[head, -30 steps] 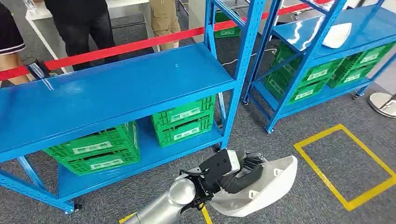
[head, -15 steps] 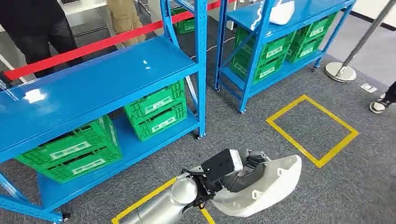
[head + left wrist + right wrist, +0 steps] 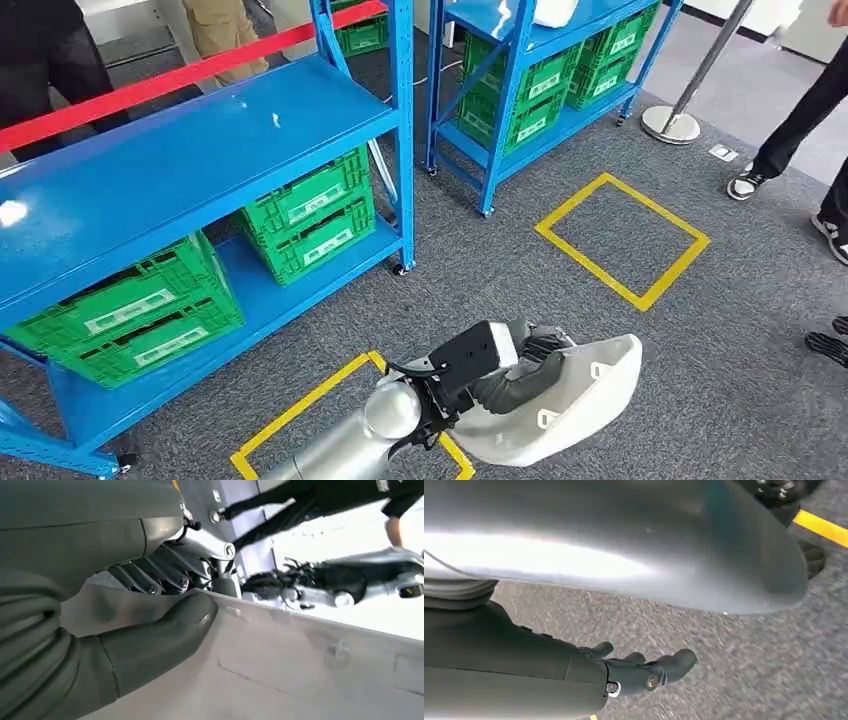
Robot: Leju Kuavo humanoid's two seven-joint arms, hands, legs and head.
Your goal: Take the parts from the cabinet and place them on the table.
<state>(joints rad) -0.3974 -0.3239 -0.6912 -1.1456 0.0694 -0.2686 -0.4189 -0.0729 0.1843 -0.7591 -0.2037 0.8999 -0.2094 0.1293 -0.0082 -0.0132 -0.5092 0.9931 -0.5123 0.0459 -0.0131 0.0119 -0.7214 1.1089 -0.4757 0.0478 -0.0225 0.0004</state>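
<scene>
Right now your left robot hand (image 3: 520, 368) is clamped on the white part (image 3: 570, 410): dark fingers curl over its upper rim from the inside, and the left wrist view shows the thick thumb (image 3: 165, 640) pressed flat against the pale shell. The part hangs low in front of the body, above the grey carpet (image 3: 620, 330) and just beside the corner of the nearer yellow floor square (image 3: 300, 410). Its long axis runs outward from the robot hand, away from the blue cabinet (image 3: 200, 150) and rising slightly toward its far end, so most of its length lies beyond your grip on the side away from the cabinet.

Your right robot hand (image 3: 644, 672) hangs with nothing in it, its fingers loosely curled and apart, with carpet beneath. It does not touch the part.

No tabletop is in sight here, so I judge the carry is under way and the placing is not yet done. A second white part (image 3: 556, 10) sits on the farther cabinet. A person's legs and shoes (image 3: 745, 183) stand well beyond the second yellow square; mind them as you go.
</scene>
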